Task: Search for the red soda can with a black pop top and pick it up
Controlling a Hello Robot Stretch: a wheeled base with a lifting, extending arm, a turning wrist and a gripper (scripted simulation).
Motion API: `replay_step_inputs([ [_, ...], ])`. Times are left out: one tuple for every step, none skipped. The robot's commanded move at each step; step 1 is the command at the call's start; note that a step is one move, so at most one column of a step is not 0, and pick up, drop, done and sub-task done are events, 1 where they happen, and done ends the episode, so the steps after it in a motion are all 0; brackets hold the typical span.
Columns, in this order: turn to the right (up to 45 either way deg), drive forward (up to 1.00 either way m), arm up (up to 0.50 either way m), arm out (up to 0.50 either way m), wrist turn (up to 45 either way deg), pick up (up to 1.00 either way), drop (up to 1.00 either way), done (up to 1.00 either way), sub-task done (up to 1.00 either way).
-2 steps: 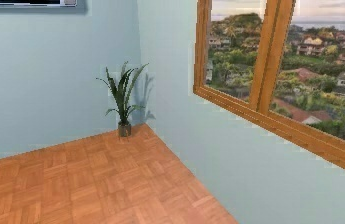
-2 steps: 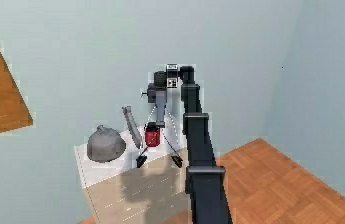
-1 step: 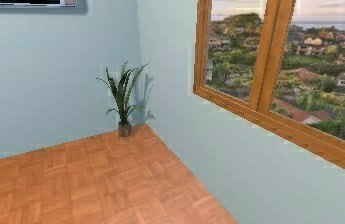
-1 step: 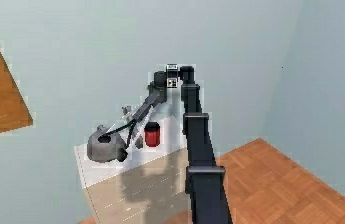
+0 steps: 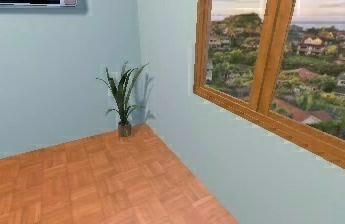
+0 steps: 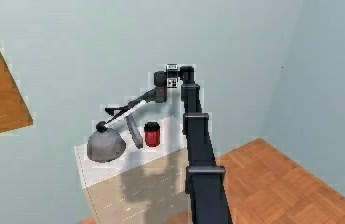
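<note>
Two pale blue walls (image 5: 50, 70) meet in a corner over a wood-block floor (image 5: 90, 185); on the forward view's right a wide wood-framed window (image 5: 280, 60) looks out on a hillside town. In the arm side view a white tabletop (image 6: 145, 168) stands against the wall, and the dark arm (image 6: 202, 150) rises across its right side. On the tabletop sits a grey domed lamp (image 6: 103, 147); just beside it is the red can (image 6: 152, 133) with a dark top. The can is upright, seemingly at the tabletop's back edge, and near the arm. The gripper (image 6: 130, 103) hangs higher in the picture than both, its fingers pointing toward the arm side view's left. With those things on the surface behind it, I cannot tell whether it holds anything, nor whether it touches the can.

By my reading the search is done and the step in hand is lining up for the grasp; the can seems to rest on the tabletop, so the pick is not yet made. The next move calls for bringing the fingers level with the can's body without knocking the lamp; the two stand close together, so there is little room to err.

As for containers, a small dark pot (image 5: 125, 128) in the corner holds a spiky green plant (image 5: 123, 90); the can's contents cannot be seen.
</note>
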Motion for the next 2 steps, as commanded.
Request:
replay_step_inputs([
  [0.0,0.00,0.00,0.00,45.0,0.00,0.00,0.00,0.00],
  [0.0,0.00,0.00,0.00,27.0,0.00,0.00,0.00,0.00],
])
